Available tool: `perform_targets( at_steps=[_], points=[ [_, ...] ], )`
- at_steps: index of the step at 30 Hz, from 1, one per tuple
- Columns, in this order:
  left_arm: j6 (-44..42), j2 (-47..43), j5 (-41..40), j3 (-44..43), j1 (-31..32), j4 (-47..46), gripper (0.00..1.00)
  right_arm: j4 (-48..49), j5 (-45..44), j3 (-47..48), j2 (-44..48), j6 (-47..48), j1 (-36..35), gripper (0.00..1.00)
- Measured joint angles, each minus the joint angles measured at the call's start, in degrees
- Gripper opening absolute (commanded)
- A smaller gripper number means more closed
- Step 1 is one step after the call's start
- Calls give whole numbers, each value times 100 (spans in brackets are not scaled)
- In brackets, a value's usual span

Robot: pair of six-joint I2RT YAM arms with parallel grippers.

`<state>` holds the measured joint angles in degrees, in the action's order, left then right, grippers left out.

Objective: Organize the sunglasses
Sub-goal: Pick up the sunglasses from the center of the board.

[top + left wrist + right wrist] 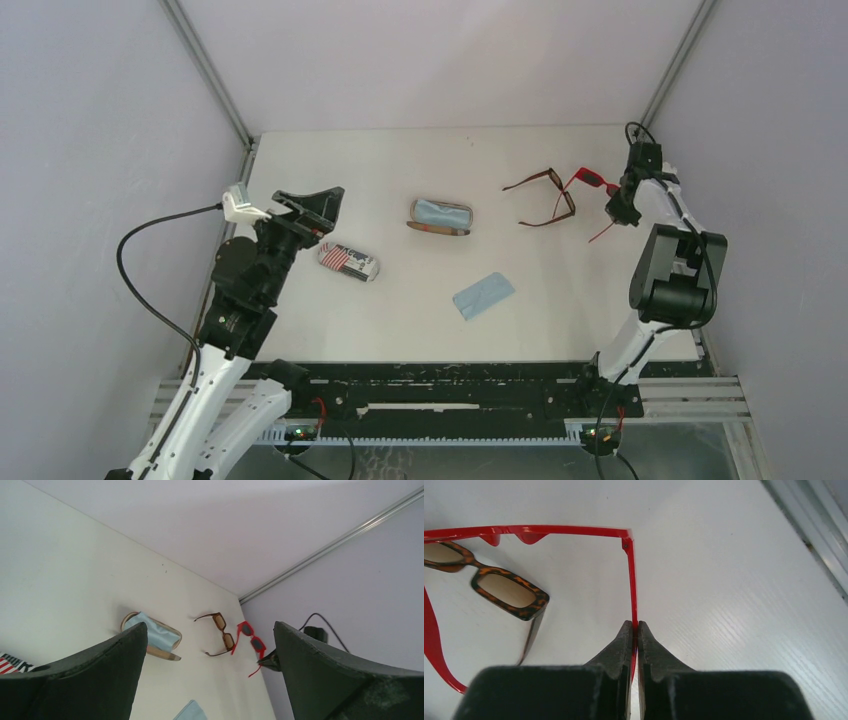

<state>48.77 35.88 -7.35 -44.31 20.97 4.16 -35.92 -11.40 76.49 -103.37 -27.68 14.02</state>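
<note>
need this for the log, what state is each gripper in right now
left gripper: open, holding nothing
right gripper: closed on a temple arm of the red sunglasses

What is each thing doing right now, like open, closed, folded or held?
red sunglasses: unfolded, one temple arm pinched by the right claw
tortoiseshell sunglasses: unfolded, lying free on the table
brown case: open, a light blue cloth inside
flag-print case: closed
loose blue cloth: lying flat on the table
left claw: open, empty
right claw: shut on the red sunglasses
</note>
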Motion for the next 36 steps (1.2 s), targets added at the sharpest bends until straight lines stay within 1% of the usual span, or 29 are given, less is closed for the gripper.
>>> perform_targets(
  at_steps=[4,7,9,11,13,20,23,25,28,31,33,36],
  points=[
    [-162,28,-15,0,0,258,100,114,59,-50,372,-22,59,0],
    [-240,144,-22,0,0,560,100,256,245,-245,841,-57,46,0],
    [-291,282,7,0,0,815,100,284,332,-382,1167,-63,-24,0],
    [-310,369,33,9,0,990,100,297,409,-560,1565,-68,-247,0],
    [-356,442,87,105,0,1117,100,334,435,-782,1932,-66,-612,0],
    [-562,627,350,247,0,1696,100,223,415,-1862,3307,-109,-2369,0],
    [-595,822,343,245,0,1991,100,116,323,-2358,3781,-271,-2966,0],
    [-588,1023,251,219,0,2354,100,76,168,-2673,3987,-422,-3416,0],
    [-577,1294,-15,197,-2,2994,100,22,57,-3073,4120,-671,-4092,0],
    [-535,1329,-302,197,-2,3560,100,11,-94,-3416,4116,-990,-4721,0],
    [-525,1217,-393,197,-7,3740,100,13,-199,-3560,4070,-1180,-5025,0],
    [-522,981,-402,197,-11,3757,100,66,-396,-3600,3851,-1414,-5353,0]
  ],
)
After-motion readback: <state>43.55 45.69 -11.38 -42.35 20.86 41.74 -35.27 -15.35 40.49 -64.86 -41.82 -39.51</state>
